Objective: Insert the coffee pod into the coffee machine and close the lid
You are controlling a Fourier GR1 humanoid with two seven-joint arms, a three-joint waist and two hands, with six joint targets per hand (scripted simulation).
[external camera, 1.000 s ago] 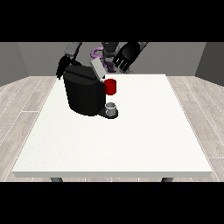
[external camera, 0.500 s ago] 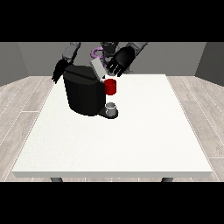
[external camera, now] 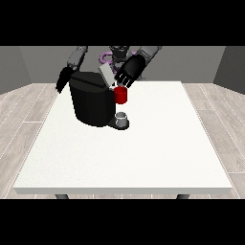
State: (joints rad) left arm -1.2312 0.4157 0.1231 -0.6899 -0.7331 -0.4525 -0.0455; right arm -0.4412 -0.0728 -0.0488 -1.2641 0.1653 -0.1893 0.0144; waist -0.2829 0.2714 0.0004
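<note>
A black coffee machine (external camera: 92,103) stands on the white table (external camera: 143,153) at the back left, with a red brew head (external camera: 121,95) at its front and a small grey cup (external camera: 122,118) on its base. Its grey lid (external camera: 105,74) is tilted up. The hand at the view's right (external camera: 129,72) hangs just above the red brew head, right beside the lid, fingers pointing down. No coffee pod shows; whether the hand holds one I cannot tell. The hand at the view's left (external camera: 62,80) hangs by the machine's back left corner.
The robot's torso (external camera: 115,55) rises behind the machine at the table's far edge. White tabletop stretches to the right and towards the camera. Grey wood floor surrounds the table.
The hand at the view's right has come down and leftward from beside the machine to just above the red brew head, next to the lid. The other hand has sunk slightly.
</note>
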